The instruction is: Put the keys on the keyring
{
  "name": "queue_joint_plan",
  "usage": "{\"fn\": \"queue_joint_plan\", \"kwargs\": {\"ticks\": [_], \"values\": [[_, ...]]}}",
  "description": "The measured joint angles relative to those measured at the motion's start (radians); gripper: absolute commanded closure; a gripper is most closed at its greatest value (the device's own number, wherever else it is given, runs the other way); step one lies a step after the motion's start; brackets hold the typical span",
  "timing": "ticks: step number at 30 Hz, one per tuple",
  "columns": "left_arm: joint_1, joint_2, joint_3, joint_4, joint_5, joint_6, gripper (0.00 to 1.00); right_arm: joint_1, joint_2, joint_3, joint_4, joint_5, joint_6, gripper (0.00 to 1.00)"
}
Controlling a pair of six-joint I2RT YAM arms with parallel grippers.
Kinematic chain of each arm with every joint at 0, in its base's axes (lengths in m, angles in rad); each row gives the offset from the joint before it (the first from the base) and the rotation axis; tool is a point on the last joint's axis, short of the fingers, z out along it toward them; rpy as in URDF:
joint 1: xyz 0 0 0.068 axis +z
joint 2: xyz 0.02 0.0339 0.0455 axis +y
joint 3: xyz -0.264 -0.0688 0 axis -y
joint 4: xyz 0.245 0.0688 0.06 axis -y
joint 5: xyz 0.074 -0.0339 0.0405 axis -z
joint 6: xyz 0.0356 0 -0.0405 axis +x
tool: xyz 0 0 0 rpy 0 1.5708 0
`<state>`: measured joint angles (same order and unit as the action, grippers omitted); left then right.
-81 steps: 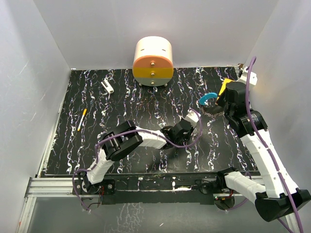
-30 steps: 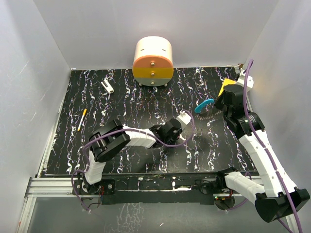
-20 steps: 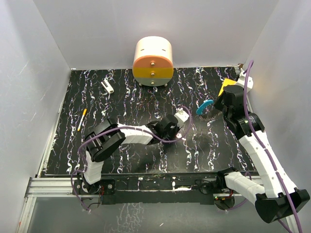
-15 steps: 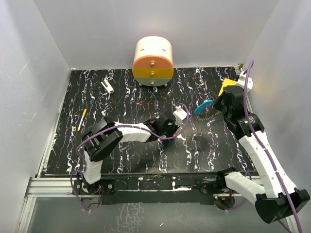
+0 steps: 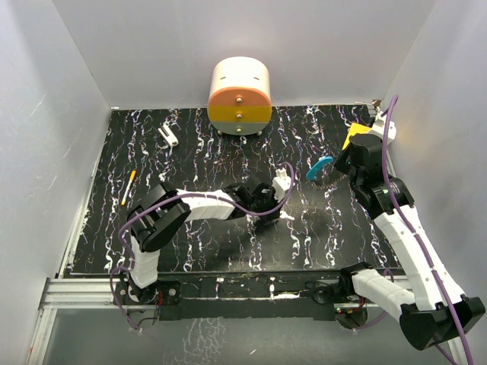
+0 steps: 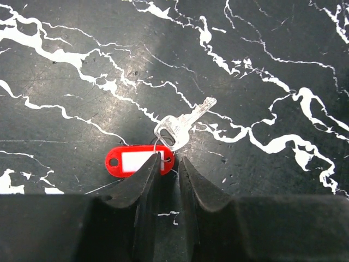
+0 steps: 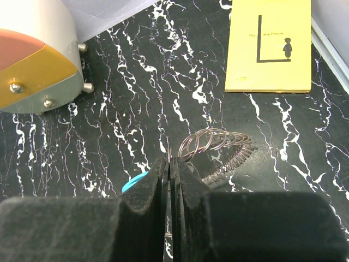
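- One silver key (image 6: 184,122) lies flat on the bench (image 5: 198,243), joined by a small ring to one red tag (image 6: 136,160) with a white label.
- One keyring (image 5: 322,166), with a blue band and a wire coil, hangs above the bench at the right gripper (image 7: 169,166), whose fingers are pressed together and pinch it.
- The left gripper (image 6: 170,165) is spread by a narrow gap. Its tips are right at the tag's end, and nothing is between them.
- Also counted: one yellow booklet (image 7: 269,46), one cream-and-orange container (image 5: 240,95), one white clip (image 5: 169,136) and one yellow pen (image 5: 128,186).
- Only the left wrist view shows the key and tag clearly. From the top they are too small to make out.
- Only the right wrist view shows the coil's loops (image 7: 218,143) and the booklet's cover drawing.
- Only the top view shows the clip, the pen and both arms.
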<state>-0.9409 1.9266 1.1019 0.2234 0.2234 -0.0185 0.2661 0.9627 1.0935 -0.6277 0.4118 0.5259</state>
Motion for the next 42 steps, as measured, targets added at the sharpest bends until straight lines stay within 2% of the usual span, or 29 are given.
{"fn": "queue_joint_plan", "kwargs": {"ticks": [11, 26, 31, 37, 42], "values": [[0.000, 0.000, 0.028, -0.015, 0.043, -0.003, 0.78, 0.000, -0.004, -0.001, 0.001, 0.000, 0.000, 0.92], [0.003, 0.019, 0.033, -0.019, 0.017, 0.008, 0.80, 0.000, -0.012, -0.006, 0.002, 0.000, 0.000, 0.92], [0.003, 0.025, 0.034, -0.015, 0.018, 0.006, 0.85, 0.000, -0.012, -0.011, 0.002, 0.000, 0.000, 0.92], [0.003, 0.031, 0.037, -0.015, 0.022, 0.004, 0.99, 0.000, -0.013, -0.011, 0.003, 0.000, 0.000, 0.92], [0.003, 0.031, 0.042, -0.019, 0.037, 0.003, 1.00, 0.000, -0.013, -0.011, 0.003, 0.000, 0.000, 0.92]]}}
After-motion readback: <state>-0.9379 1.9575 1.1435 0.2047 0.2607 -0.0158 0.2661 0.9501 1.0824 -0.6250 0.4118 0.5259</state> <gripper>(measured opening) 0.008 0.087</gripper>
